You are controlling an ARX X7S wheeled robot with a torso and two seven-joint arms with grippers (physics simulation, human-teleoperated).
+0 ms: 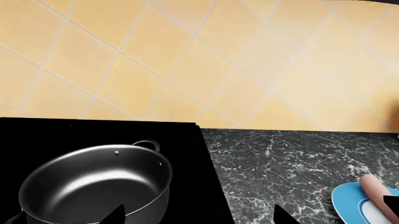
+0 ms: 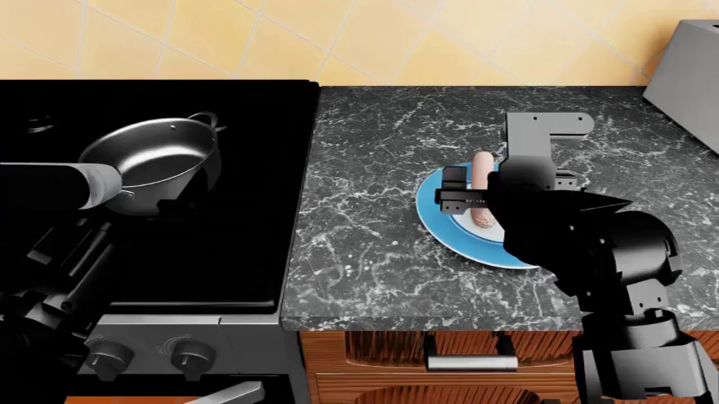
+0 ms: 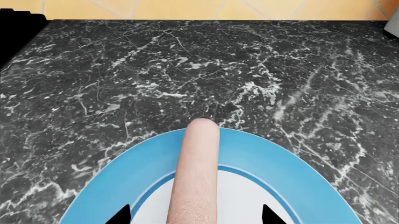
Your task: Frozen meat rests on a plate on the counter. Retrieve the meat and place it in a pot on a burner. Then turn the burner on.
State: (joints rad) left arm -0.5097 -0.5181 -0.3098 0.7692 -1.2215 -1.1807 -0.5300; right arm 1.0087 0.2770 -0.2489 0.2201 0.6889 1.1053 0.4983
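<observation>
On the counter (image 2: pixel 382 168), dark marbled stone with white veins: one plate (image 2: pixel 440 220), blue rim, white centre, its near-right part hidden under my right arm in the head view.

On that plate: the frozen meat (image 3: pixel 194 177), a pale-pink cylinder lying lengthwise across the white centre, its far rounded end over the blue rim. Its near end is cut off at the frame edge in the right wrist view but shows just below my gripper in the head view.

Right gripper (image 2: pixel 477 199): lowered over the plate, fingers parted, one fingertip (image 3: pixel 120 215) on either side of the meat with clear gaps. Only the black tips show in the wrist view; whether they touch the plate I cannot tell.

Left of the counter, the black stove top (image 2: pixel 247 252): so dark that its grates and the burner itself are hard to make out. The pot (image 2: pixel 151 162), shiny steel, empty, two loop handles, stands toward the back left; its near edge is partly covered by my left arm.

Left gripper (image 1: pixel 198 215): fingers apart and empty, only two dark tips visible at the frame edge, near the pot.

Front of the stove: two knobs (image 2: pixel 146 358), dim, partly behind my left arm.

Background: yellow tiled wall (image 1: pixel 187 60); a grey appliance (image 2: pixel 691 71), cut off at the far right.
</observation>
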